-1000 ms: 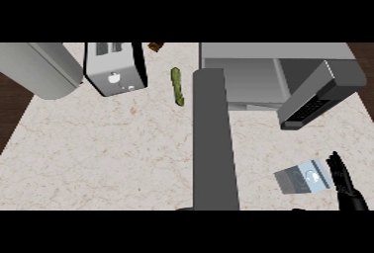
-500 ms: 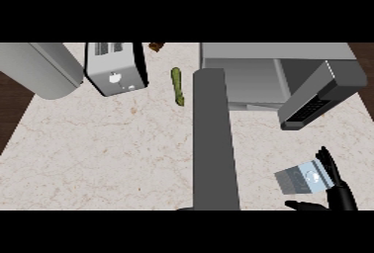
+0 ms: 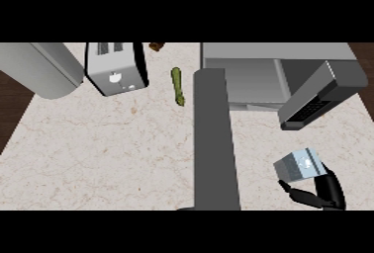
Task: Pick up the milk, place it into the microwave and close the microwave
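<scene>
Right hand [image 3: 321, 190] has closed in on the milk [image 3: 298, 164] over the last sec. A sec ago it stood beside the carton w/ fingers straight, and half a sec ago the thumb swung under. Now the thumb sits at the carton's near-left corner w/ fingers up its right side, i.e. curled round it, pinching the milk. Carton also shows a bit higher in view than before, so prob. nudged or starting to lift; can't tell which. It's at the near-right of the desk [image 3: 110, 148], below the microwave [image 3: 248, 81], whose door [image 3: 321, 94] hangs open. Meaning: grasp looks made, so what's left is lift, carry past the door edge into the cavity, then shut the door. Left hand not in view.
</scene>
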Motion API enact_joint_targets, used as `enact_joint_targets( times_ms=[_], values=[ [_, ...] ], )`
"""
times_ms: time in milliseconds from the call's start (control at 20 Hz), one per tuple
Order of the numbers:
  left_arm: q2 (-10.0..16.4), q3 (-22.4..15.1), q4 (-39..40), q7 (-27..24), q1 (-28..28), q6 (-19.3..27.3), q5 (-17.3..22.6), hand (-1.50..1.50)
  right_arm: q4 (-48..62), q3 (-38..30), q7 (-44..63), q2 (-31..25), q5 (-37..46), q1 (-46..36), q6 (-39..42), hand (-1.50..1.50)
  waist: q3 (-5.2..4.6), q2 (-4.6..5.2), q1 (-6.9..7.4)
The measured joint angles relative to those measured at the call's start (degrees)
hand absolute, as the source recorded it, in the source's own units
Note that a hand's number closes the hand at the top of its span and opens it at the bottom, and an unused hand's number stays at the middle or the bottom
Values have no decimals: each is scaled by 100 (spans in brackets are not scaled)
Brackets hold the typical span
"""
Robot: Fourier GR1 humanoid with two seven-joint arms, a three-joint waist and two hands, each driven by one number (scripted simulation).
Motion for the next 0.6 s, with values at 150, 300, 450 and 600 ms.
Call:
enact_joint_targets(
  times_ms=[150, 300, 450, 600],
  values=[
    [-51, 29, -25, 21, 17, -63, 48, -150, 165, 66, -86, 11, 47, -119, -28, 150, -3, 0, 8],
    [-34, 53, -67, 80, 8, 6, 96, -150, 232, 75, -134, 11, 16, -236, -23, 150, -2, 4, 8],
    [-53, 43, -58, 108, -25, -37, 109, -150, 368, 43, -155, 174, -42, -426, -84, 150, -1, 11, 16],
    [6, 28, -69, 185, -51, 8, 165, -150, 534, 14, -157, 411, -55, -716, -221, 150, 9, 25, 45]
  ],
)
